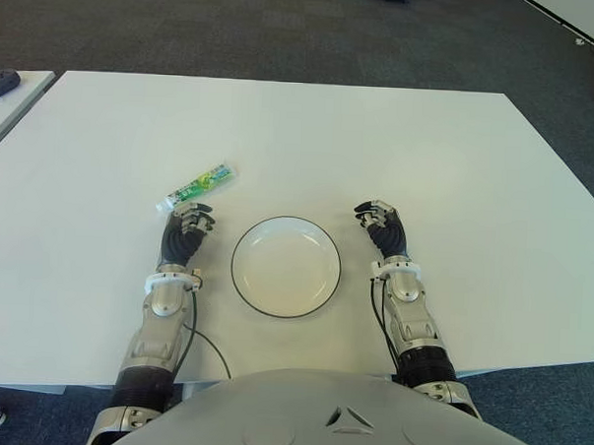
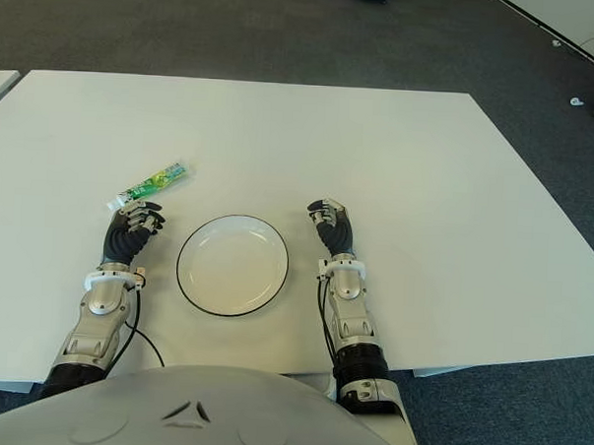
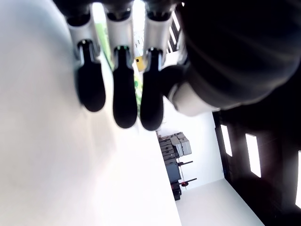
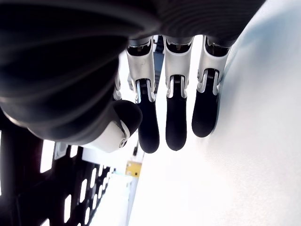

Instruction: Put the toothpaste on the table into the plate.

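While the toothpaste lies flat on the table, nothing holds it and the plate has nothing in it.

Toothpaste [image 1: 196, 187]: a slim tube, white with a green printed pattern along its body, lying slantwise on the table to the robot's left of the plate; its far end points up and toward the middle of the table, its near white end sits just ahead of the left hand's fingertips.

Plate [image 1: 327, 248]: round, white, with a thin dark rim, set on the table between the two hands, near the front edge.

Left hand [image 1: 184, 233]: left of the plate, palm turned inward, just behind the tube's near end. Its wrist view shows three dark fingers [image 3: 124, 96] loosely bent above the white surface, with a strip of the green tube visible between them; the fingers close on nothing. Whether a fingertip touches the tube I cannot tell.

Right hand [image 1: 383, 228]: right of the plate, well apart from the tube. Its own wrist view shows the fingers slack and slightly curled beside the table, holding nothing.

Table [image 1: 428, 149]: broad, white, with dark carpet around it.
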You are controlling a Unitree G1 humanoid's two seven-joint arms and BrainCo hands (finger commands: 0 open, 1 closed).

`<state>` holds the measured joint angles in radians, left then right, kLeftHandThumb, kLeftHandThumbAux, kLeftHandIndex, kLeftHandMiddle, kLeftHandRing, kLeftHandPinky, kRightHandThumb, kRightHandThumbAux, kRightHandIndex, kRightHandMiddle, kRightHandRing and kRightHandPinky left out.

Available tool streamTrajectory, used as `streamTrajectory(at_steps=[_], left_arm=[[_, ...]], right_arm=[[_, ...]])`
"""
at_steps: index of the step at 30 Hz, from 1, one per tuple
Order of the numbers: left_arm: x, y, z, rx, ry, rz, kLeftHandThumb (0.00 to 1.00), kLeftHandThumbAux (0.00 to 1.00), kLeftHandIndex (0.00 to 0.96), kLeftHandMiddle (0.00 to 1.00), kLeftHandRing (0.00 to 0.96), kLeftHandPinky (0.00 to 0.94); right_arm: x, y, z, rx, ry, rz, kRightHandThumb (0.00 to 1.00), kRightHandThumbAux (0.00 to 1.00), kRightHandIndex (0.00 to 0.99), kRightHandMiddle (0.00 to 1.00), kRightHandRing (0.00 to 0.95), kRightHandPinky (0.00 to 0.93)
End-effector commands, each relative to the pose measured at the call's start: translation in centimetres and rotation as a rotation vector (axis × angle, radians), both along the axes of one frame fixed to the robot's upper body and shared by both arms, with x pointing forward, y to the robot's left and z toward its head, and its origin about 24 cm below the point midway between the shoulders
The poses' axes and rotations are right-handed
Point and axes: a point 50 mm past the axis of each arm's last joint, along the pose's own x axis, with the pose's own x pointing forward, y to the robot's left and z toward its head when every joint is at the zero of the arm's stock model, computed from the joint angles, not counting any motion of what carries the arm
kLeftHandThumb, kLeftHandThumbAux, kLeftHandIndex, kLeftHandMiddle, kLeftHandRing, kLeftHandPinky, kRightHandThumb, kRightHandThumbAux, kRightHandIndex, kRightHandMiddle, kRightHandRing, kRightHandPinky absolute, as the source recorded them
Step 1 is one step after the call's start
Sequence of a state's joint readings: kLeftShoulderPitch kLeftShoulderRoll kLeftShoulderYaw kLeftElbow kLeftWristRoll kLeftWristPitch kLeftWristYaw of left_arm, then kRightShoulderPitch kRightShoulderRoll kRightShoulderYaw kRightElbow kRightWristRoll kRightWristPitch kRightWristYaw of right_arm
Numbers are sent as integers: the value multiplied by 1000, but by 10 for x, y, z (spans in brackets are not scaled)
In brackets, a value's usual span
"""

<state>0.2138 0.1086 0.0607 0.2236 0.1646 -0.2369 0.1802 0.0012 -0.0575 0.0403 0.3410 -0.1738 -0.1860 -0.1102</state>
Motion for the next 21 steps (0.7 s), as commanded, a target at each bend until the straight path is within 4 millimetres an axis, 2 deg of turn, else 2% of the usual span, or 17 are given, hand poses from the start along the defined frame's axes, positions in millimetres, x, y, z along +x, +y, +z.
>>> streamTrajectory(at_steps=[1, 21], left_arm=[[-1, 1, -3, -4, 26, -12, 703, 719, 428, 539, 553, 515], [-1, 3, 1, 53, -19, 31, 705, 719, 428, 545, 549, 509]], right_arm=[[-2, 0, -5, 10, 29, -8, 713, 732, 419, 423, 403, 414], [-4, 2, -5, 2, 27, -9, 714, 732, 419, 431, 407, 411]])
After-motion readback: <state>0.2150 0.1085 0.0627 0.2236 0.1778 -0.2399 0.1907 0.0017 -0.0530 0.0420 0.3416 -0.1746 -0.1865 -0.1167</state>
